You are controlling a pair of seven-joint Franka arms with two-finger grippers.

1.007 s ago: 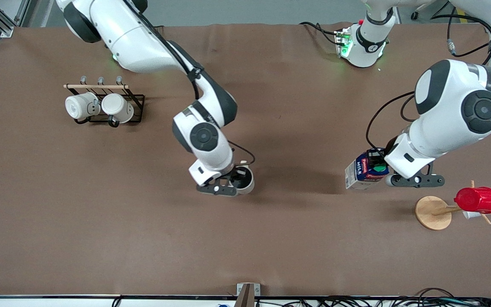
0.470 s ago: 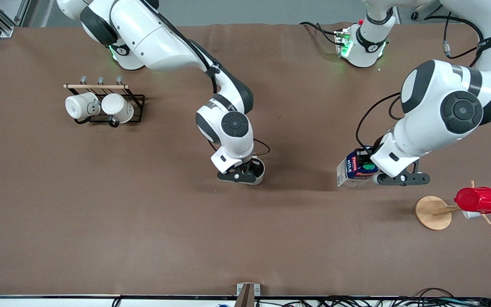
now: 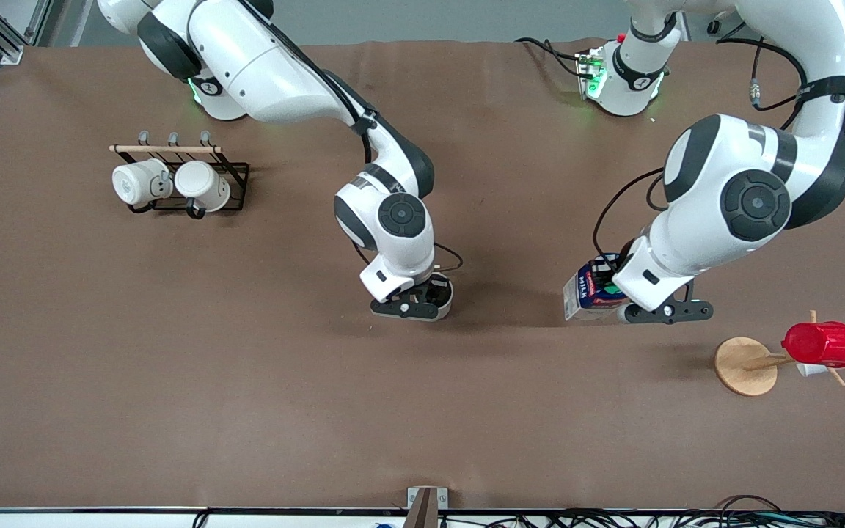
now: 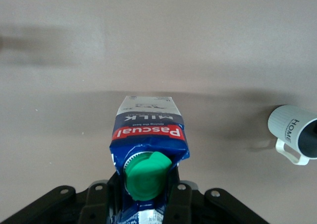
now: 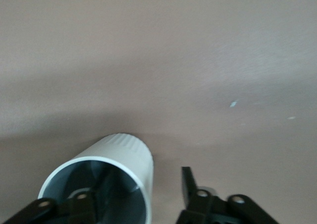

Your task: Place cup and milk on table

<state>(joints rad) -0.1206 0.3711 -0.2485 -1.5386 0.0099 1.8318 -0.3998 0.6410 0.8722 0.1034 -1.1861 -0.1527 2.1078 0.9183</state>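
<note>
cup (image 3: 439,293) at mid-bench, right hand (image 3: 411,302) opening to let go of its rim. milk (image 3: 588,295) clamped at its top in left hand (image 3: 639,306), toward the left arm's edge. milk not released yet; cannot tell if its base is down.

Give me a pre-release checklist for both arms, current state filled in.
1. Left gripper shut on the milk: ok, the fingers clamp the carton's top at the green cap.
2. Right gripper holding the cup: no, it is opening to let go, one finger still at the rim, one clear of the cup.
3. Milk's base on the table: cannot tell.
4. Cup's base on the table: cannot tell.
5. Milk and cup apart: ok, bare table between them.
6. Wooden stand with the red cup apart from the milk: ok.
</note>
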